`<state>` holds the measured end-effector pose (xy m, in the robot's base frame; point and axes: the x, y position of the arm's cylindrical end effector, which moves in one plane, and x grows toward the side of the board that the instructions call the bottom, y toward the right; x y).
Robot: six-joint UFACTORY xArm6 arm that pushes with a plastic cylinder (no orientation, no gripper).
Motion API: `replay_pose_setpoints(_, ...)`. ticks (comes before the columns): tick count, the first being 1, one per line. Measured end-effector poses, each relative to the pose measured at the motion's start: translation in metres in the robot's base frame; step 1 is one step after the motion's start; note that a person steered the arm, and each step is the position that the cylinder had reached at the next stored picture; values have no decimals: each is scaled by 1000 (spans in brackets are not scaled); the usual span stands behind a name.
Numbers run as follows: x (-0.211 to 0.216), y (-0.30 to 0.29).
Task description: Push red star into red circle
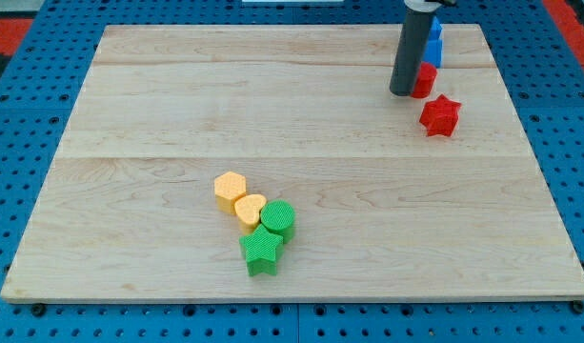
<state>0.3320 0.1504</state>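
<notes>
**Rod tip at top right, red star just off it**

A pale wooden board (177,95) is seen lying on a blue pegboard surface (25,95). The dark straight rod is seen coming down from the view's top edge, and my tip (403,93) is planted on the wood near the board's top right corner. No fingers are carried by this arm, so nothing can be spread, pressed together or pinched; only a blunt rod end is presented.

Immediately to the view's right of the tip, a small red plastic block (425,80) is partly hidden behind the rod. Its round shape cannot be confirmed from what shows, though it appears to be the red circle. Whether it is touched by the rod cannot be told.

The red plastic star block (440,115) is found a little lower and further right of the tip, near the red block but set apart from it by a narrow strip of bare wood. It is not touched by the tip.

Above and right of the tip, behind the red block, blue plastic blocks (433,42) are stacked in view; their shapes are not made out.

Well apart from the tip, toward the view's lower left, four blocks are clustered together: a yellow hexagon block (231,189), a yellow heart block (250,209), a green round block (278,218) and a green star block (262,250).
</notes>
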Motion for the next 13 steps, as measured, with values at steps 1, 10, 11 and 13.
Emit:
replay_pose_setpoints(1,0,19)
replay_pose_setpoints(10,118,-25)
replay_pose_setpoints(11,114,19)
replay_pose_setpoints(13,114,37)
